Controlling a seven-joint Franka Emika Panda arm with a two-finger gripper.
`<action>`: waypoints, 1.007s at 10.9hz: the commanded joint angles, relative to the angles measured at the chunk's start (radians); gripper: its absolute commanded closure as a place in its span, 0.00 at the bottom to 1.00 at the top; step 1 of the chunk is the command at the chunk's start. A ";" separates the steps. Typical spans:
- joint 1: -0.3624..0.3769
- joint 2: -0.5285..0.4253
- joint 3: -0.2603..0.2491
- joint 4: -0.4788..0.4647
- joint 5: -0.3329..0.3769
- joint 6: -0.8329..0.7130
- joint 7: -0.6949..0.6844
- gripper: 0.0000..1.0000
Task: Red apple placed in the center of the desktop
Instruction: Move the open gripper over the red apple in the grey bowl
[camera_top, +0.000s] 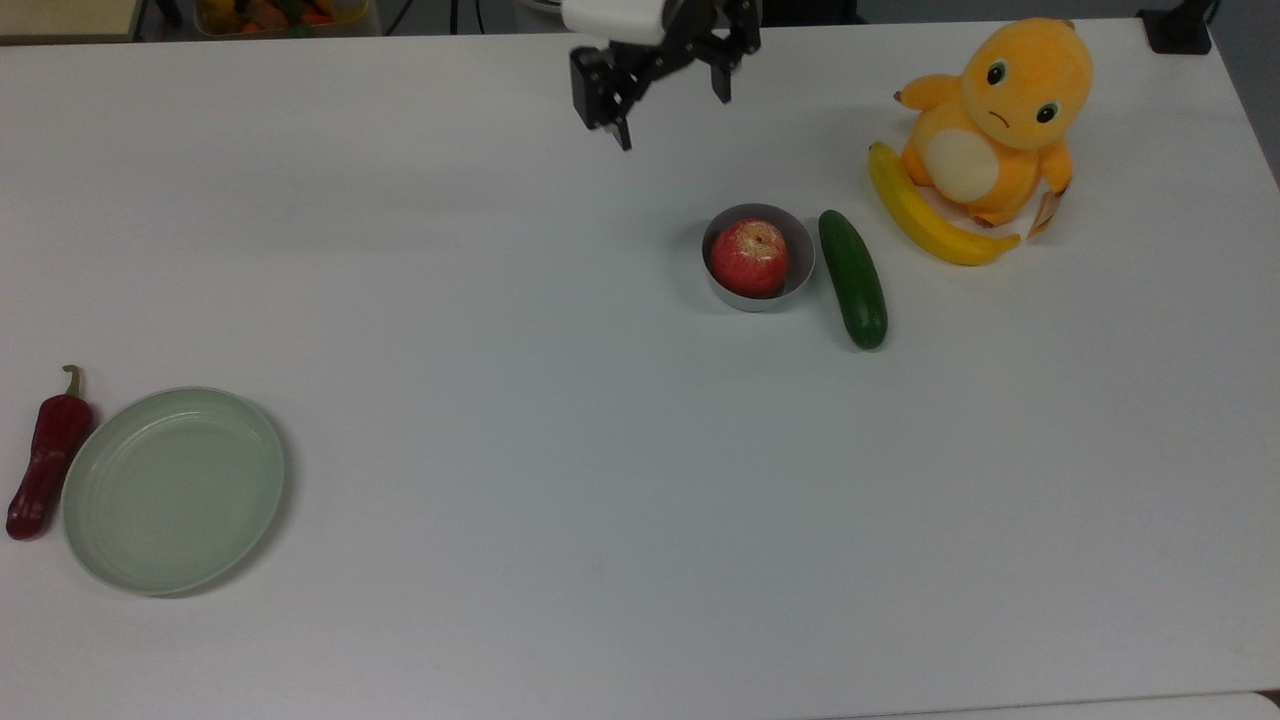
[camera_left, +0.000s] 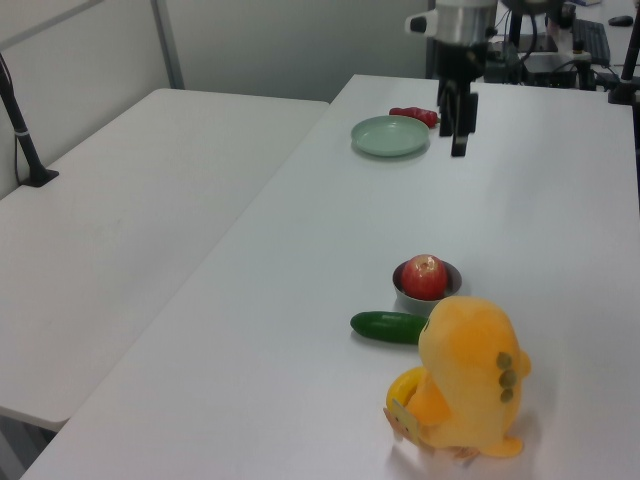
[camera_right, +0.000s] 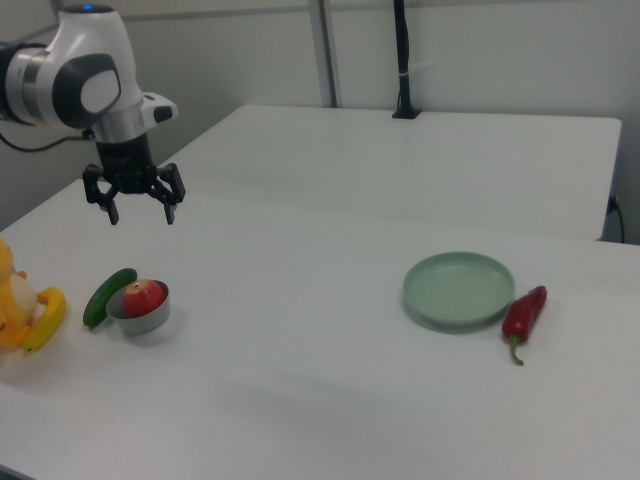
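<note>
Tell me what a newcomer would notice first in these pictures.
Probably the orange plush toy at the top view's upper right, with a banana at its feet. Next, the red apple sitting in a small grey bowl beside a cucumber. The gripper hangs open above the desktop, up and to the top view's left of the apple.

A second white table (camera_left: 130, 220) stands beside pale partition walls (camera_left: 290, 40).

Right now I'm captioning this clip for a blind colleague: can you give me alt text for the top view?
An open gripper hangs over the far side of the desktop, short of the red apple sitting in a small grey bowl. A cucumber, banana and orange plush toy lie on the top view's right; a green plate and red chili on its left.
</note>
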 joint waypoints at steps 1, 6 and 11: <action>0.053 0.055 -0.003 -0.043 -0.025 0.100 -0.067 0.00; 0.109 0.139 0.018 -0.115 -0.082 0.251 -0.067 0.00; 0.143 0.196 0.020 -0.147 -0.102 0.329 -0.053 0.00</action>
